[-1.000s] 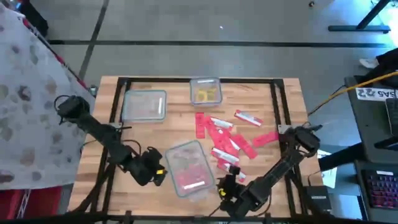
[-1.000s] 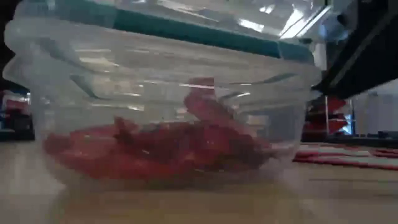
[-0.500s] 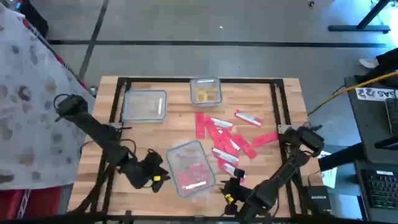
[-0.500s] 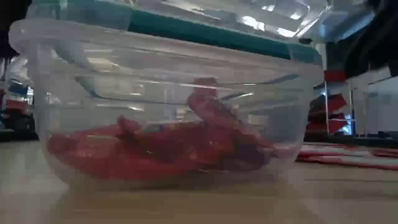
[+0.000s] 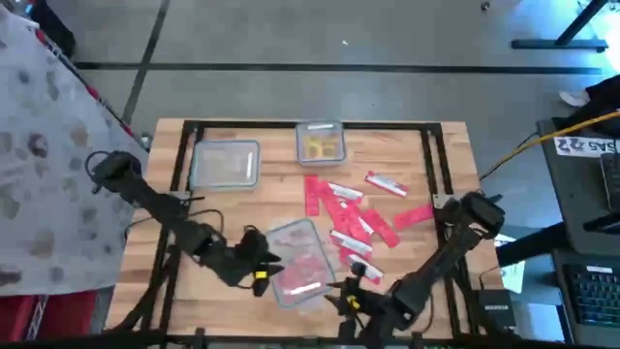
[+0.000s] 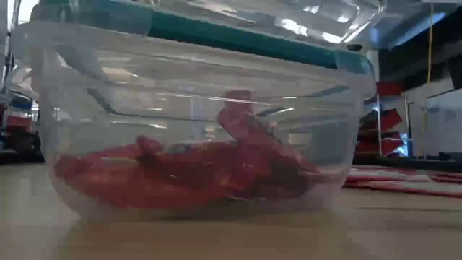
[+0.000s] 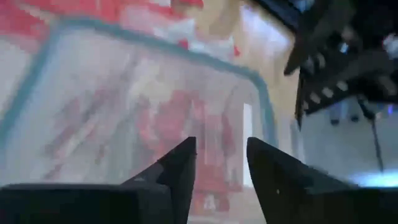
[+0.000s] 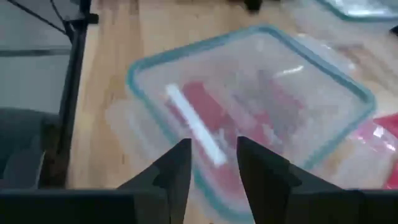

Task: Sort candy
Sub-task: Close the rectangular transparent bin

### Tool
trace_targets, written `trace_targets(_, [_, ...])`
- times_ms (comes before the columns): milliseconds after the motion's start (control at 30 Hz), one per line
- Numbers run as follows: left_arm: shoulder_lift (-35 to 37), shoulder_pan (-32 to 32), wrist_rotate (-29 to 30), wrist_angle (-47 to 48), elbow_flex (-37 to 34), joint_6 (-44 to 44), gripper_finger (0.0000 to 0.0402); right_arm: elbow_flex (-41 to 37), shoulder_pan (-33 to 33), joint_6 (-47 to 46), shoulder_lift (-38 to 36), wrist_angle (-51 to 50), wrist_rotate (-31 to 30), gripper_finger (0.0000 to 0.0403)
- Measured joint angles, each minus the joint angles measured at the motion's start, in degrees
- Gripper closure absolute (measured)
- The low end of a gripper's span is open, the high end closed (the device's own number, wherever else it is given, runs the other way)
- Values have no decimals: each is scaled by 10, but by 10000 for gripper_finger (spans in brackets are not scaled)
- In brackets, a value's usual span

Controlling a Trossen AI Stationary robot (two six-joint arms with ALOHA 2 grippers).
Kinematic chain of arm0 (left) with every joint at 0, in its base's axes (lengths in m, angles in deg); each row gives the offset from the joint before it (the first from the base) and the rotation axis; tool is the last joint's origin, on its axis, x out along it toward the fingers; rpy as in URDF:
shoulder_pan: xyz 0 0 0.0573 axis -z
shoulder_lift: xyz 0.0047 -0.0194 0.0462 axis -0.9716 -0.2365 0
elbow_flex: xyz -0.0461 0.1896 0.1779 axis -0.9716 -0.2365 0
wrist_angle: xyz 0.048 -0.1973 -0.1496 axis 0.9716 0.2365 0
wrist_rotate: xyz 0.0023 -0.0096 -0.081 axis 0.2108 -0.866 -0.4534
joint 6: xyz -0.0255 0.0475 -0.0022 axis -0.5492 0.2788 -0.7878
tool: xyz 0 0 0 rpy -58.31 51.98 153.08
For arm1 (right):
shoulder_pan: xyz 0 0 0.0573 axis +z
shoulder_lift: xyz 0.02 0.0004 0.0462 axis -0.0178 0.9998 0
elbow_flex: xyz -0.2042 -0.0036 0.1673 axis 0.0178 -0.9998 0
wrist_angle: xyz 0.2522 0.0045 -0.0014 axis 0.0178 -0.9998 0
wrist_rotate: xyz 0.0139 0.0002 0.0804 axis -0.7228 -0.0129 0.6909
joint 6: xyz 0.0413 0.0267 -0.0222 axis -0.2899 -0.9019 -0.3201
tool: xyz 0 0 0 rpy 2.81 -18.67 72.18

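A clear tub with a teal-rimmed lid (image 5: 295,260) stands near the table's front edge, with red candy packets (image 6: 188,173) piled on its floor. My left gripper (image 5: 260,269) is at the tub's left edge, open, and its fingers (image 7: 180,171) are seen over the lid (image 7: 124,112) with nothing between them. My right gripper (image 5: 349,291) is at the tub's near right corner. It is open too and looks across the lid (image 8: 261,99). Loose red candy packets (image 5: 349,218) lie flat on the wood to the right of the tub.
A small tub with yellow candy (image 5: 320,143) and a lidded clear tub (image 5: 226,163) stand at the far side. A black frame rail (image 5: 426,165) runs along the table's right side. A patterned cloth (image 5: 39,145) hangs beyond the left edge.
My left gripper has moved right toward the tub, risen a little and rolled about its own axis. My right gripper has lifted, and its arm has left the low view. The tub stays where it was.
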Motion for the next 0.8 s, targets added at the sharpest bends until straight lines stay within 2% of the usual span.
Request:
trace_targets(200, [-71, -9, -69, -55, 0, -13, 273, 2, -49, 14, 24, 21, 189, 286])
trace_targets(233, [-75, -8, -75, -65, 0, -13, 273, 2, -49, 22, 25, 28, 199, 286])
trace_targets(300, [-77, -8, -79, -70, 0, -14, 273, 1, -45, 41, 24, 35, 197, 286])
trace_targets(533, [-57, -2, -73, -114, 0, 2, 273, 18, -28, 89, -5, 24, 121, 286])
trace_targets(633, [-57, 1, -70, -115, 0, 16, 273, 30, -11, 66, -17, -29, 109, 286])
trace_targets(700, [-57, -1, -64, -104, 0, 16, 273, 31, 6, 20, -22, -71, 115, 286])
trace_targets(800, [-57, -7, -50, -91, 0, 15, 273, 31, 40, -41, -26, -102, 172, 286])
